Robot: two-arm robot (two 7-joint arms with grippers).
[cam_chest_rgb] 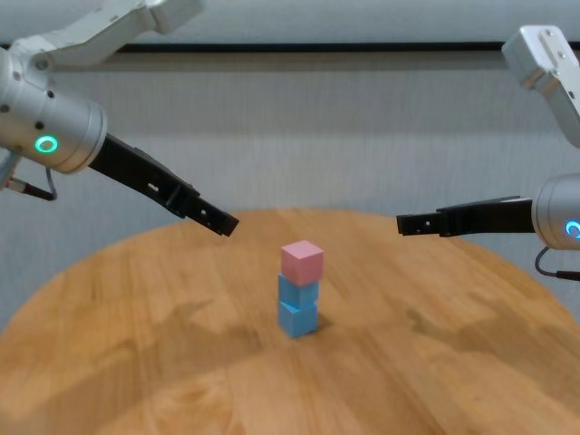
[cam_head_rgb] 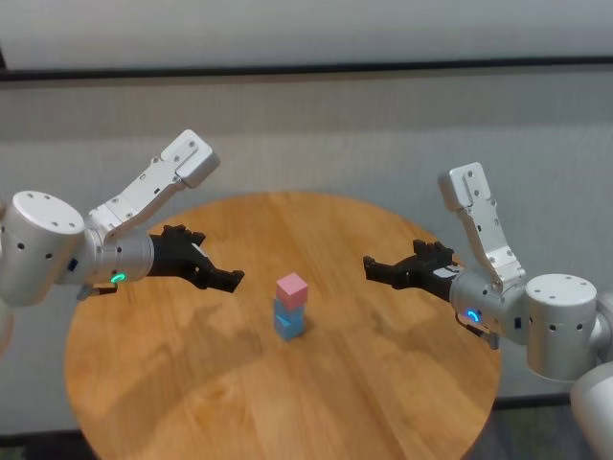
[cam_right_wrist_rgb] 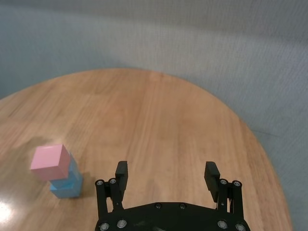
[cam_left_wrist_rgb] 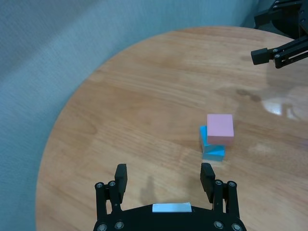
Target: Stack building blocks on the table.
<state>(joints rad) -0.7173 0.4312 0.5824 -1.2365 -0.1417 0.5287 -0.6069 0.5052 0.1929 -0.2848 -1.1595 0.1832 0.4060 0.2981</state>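
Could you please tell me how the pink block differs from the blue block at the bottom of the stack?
The pink block is pink; the bottom blue block is light blue. The pink block sits on top, bearing nothing, while the bottom blue block rests on the table under the other two. The pink block is turned slightly off the blocks beneath. Both are matte cubes of equal size, and neither gripper touches them.

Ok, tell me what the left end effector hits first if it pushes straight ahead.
Probably nothing on the table. The open left end effector points past the pink block topping the stack, which sits off to one side. Farther along hangs the right end effector, though depth is unclear.
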